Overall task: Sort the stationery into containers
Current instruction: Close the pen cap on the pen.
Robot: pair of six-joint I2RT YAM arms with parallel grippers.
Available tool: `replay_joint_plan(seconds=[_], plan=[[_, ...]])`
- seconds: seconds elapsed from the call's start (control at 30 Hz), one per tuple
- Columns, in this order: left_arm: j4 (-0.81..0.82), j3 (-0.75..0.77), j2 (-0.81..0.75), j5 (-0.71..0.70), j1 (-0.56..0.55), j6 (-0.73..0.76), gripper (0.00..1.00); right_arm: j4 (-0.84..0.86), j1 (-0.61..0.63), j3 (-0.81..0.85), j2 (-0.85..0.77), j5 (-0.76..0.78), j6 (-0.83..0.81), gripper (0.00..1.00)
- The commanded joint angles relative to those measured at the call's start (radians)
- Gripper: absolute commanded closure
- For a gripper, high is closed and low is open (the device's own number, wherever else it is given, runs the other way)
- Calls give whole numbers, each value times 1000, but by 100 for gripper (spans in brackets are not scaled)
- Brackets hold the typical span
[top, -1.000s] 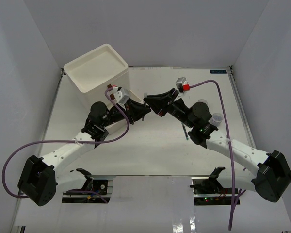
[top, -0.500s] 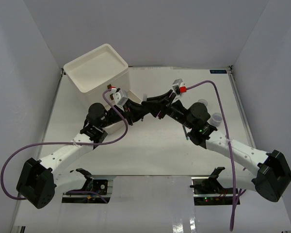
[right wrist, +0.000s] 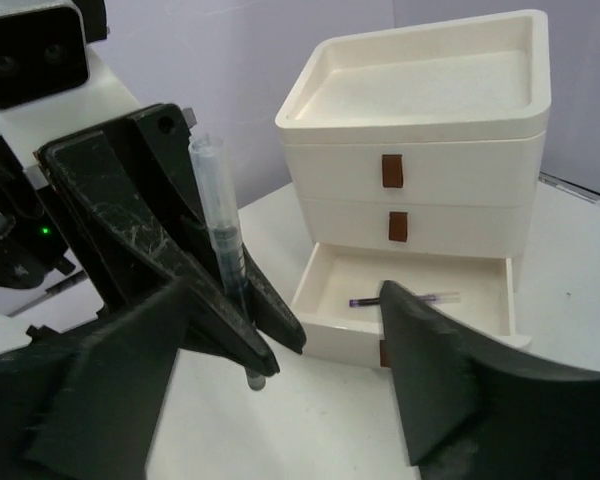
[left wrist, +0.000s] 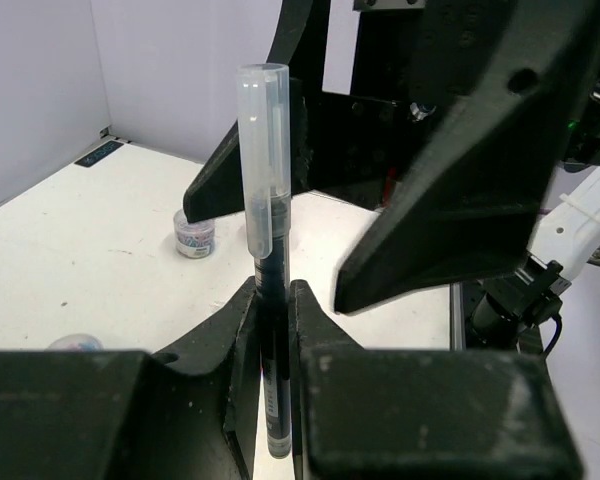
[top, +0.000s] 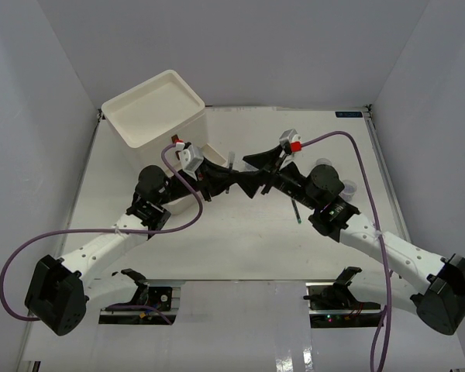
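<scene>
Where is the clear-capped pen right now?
Centre of the top view: pen upright in the left hand, before the open bottom drawer, open right hand close by.

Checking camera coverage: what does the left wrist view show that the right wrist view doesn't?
Only the left wrist view shows a jar standing on the table. Only the right wrist view shows the drawer unit, its bottom drawer open with a second pen inside. Both show the capped pen held upright in the left tool.
</scene>
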Motion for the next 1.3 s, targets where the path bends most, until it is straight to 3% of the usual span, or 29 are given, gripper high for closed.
replay_joint_plan(seconds=[0.0,0.07,0.17,0.33,0.5,0.93,1.27], plan=[[7,8,-33,22,1,29,81,-85,1,-2,-57,-4,-63,12],[1,11,-30,39,1,36,81,-129,2,21,-70,-18,-91,4],[-26,28,-22,65,1,51,81,-245,1,91,-75,-41,-172,10],[-66,49,-13,102,1,69,81,-368,-7,171,-81,-104,-345,10],[-88,59,-5,113,1,82,82,-471,-61,283,-74,-156,-378,10],[-115,85,-1,171,1,82,82,-474,-85,438,54,-356,-346,0],[-103,83,5,188,1,66,82,-462,-85,466,106,-346,-332,9]])
